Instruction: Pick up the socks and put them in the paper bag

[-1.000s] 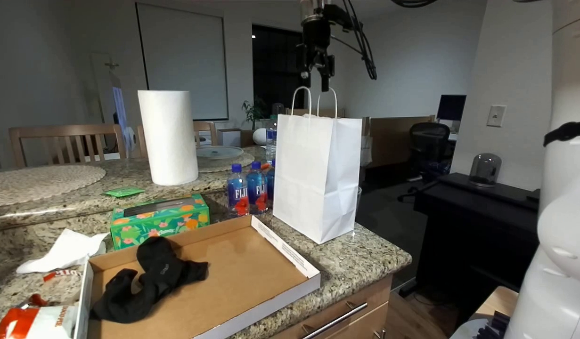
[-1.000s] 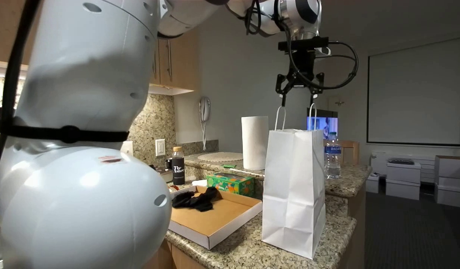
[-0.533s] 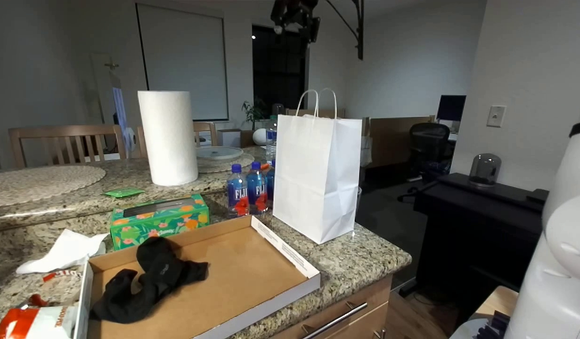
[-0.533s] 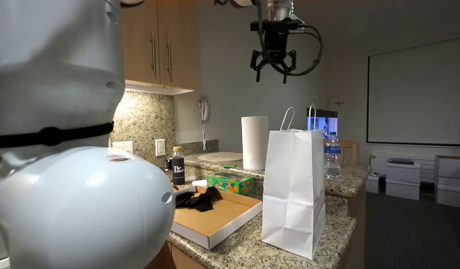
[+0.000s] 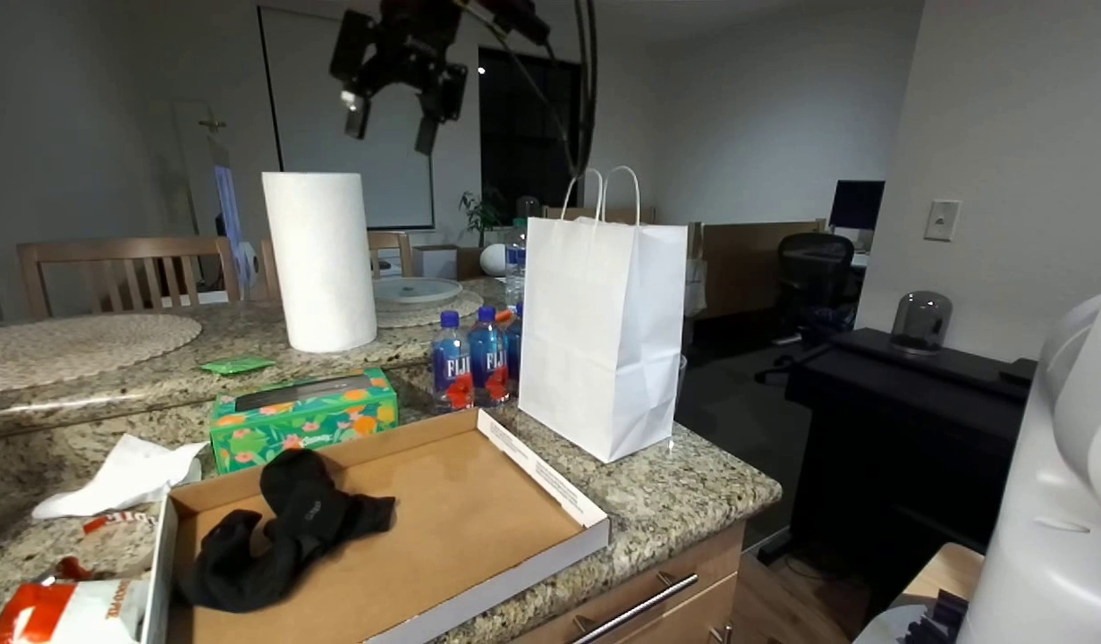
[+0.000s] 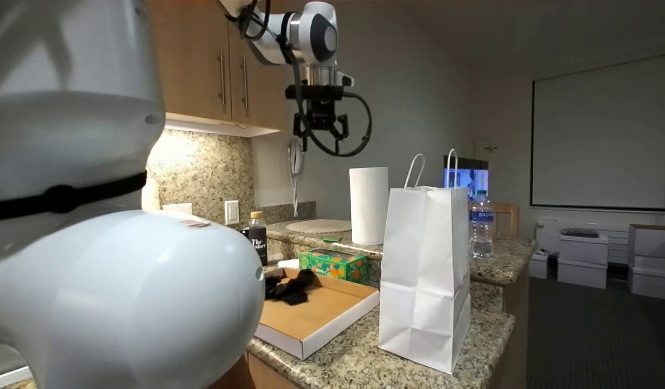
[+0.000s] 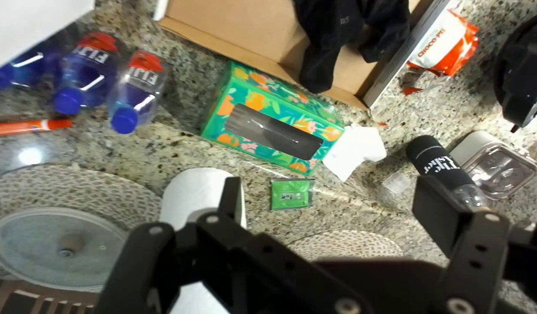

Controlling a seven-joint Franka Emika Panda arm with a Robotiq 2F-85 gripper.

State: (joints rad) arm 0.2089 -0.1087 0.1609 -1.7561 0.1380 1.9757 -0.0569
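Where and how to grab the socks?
I'd pinch the bunched middle of the socks, coming straight down from above. They lie crumpled in the tray, ends reaching toward its raised walls, which would likely hinder a sideways approach. The middle sits inward of those walls, so the open gripper should have finger room. One pinch may not catch all the fabric.

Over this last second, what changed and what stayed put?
The gripper has moved, jaws open, from above the paper bag toward the side with the socks. One bag handle has tipped toward the other. No item is seen being grasped or released. The socks in the cardboard tray, the rest of the paper bag and the tissue box stayed as they were.
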